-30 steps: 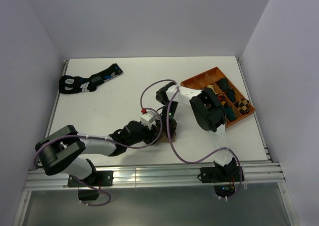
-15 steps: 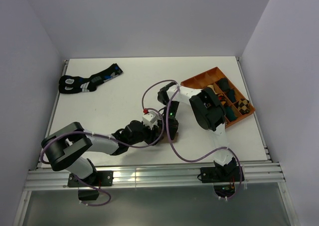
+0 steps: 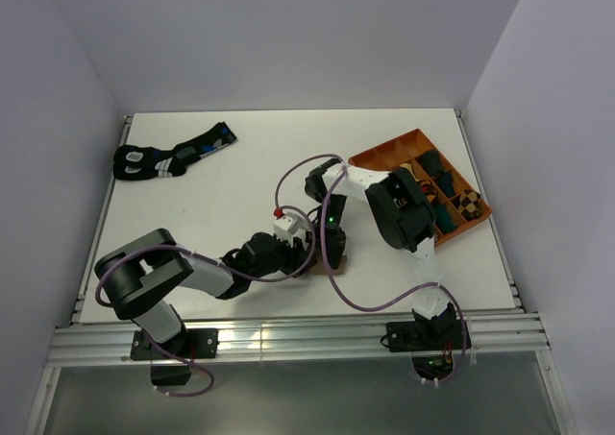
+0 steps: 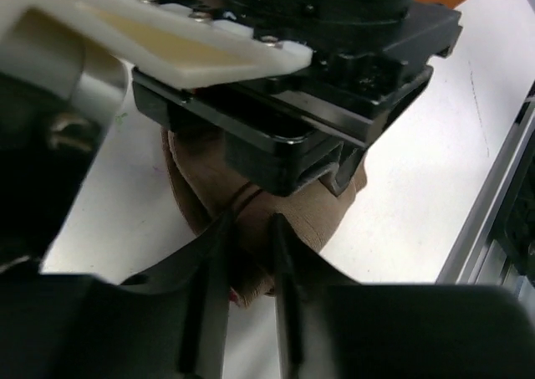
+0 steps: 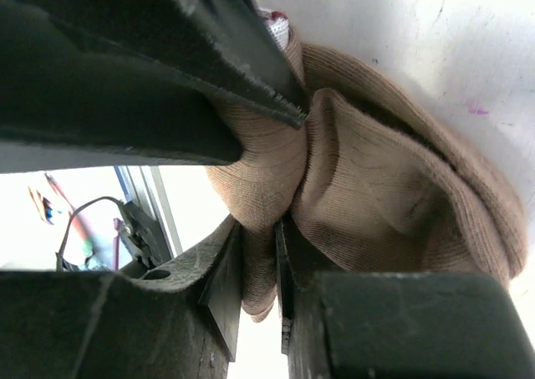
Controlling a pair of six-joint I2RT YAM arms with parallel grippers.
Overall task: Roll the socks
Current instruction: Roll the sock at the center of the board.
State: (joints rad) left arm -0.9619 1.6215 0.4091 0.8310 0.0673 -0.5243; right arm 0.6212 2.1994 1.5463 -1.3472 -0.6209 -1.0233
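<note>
Two grippers on tan sock [image 5: 376, 186] by table's [image 3: 240, 185] near edge: right gripper [image 5: 261, 270] pinches a fold, left gripper [image 4: 244, 253] straddles cloth, clamp unclear. Best: firm pinch, tight roll.

On the right wrist feed the tan sock [image 5: 384, 178] runs out of sight behind the dark housing of the right gripper [image 5: 259, 262]. The scrap of white and maroon cloth [image 5: 276, 26] at the top is too small for me to place. On the left wrist feed that gripper's black body covers the sock's upper half (everything near the lens is blurred). From above, the wrists [image 3: 288, 231] hide the sock almost wholly, and the bundles [image 3: 447, 190] in the orange tray [image 3: 380, 155] are too small to tell apart.
</note>
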